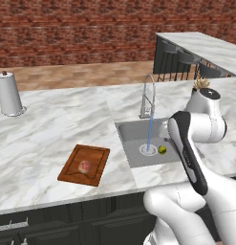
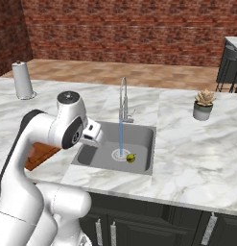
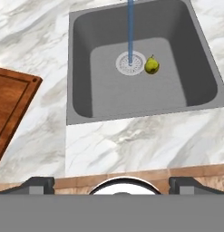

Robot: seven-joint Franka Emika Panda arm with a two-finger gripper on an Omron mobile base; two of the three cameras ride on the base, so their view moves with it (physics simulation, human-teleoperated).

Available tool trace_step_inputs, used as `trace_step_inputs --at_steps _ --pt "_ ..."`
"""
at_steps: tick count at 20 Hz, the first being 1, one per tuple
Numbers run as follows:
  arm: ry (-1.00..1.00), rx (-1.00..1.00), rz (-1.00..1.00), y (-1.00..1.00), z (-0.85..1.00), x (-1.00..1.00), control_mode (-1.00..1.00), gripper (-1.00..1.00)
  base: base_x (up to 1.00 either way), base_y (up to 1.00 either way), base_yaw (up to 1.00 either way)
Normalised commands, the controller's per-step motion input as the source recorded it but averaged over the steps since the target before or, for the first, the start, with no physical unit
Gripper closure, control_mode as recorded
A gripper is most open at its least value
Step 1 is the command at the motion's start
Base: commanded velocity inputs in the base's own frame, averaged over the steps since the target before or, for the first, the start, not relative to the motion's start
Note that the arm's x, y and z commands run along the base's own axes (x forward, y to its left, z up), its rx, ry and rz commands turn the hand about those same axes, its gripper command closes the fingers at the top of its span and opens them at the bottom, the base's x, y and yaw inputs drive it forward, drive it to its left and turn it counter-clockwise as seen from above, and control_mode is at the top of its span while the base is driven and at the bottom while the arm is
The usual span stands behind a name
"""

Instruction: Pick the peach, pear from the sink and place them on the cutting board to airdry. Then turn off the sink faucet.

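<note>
The peach (image 1: 84,166) lies on the reddish-brown cutting board (image 1: 91,155), left of the sink (image 1: 126,131). In the grey basin, the yellow-green pear (image 1: 162,150) (image 3: 152,66) rests just right of the white-ringed drain (image 3: 130,63). Water runs in a blue stream (image 3: 130,27) from the chrome sink faucet (image 1: 148,95) (image 2: 123,98) onto the drain. My gripper (image 3: 112,182) hovers above the sink's near edge, open wide, with nothing between its fingertips (image 3: 38,183). A corner of the cutting board (image 3: 9,108) shows at the left of the hand view.
A white paper-towel roll (image 1: 9,93) stands at the far left of the marble counter. A small potted plant (image 2: 204,104) sits right of the sink. Dark bar stools (image 1: 179,60) line a second counter behind. My own arm hides part of the board in the right base view.
</note>
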Motion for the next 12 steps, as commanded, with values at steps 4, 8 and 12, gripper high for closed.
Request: trace_step_inputs --at_steps 4,8,12 --pt "0.00 0.00 0.00 -0.20 -0.13 0.12 -1.00 -1.00 0.00 0.00 0.00" --pt "0.00 0.00 0.00 -0.18 -0.13 0.13 -1.00 -1.00 0.00 0.00 0.00" --pt "0.00 0.00 0.00 -0.14 -0.10 0.14 -1.00 -1.00 0.00 0.00 0.00"
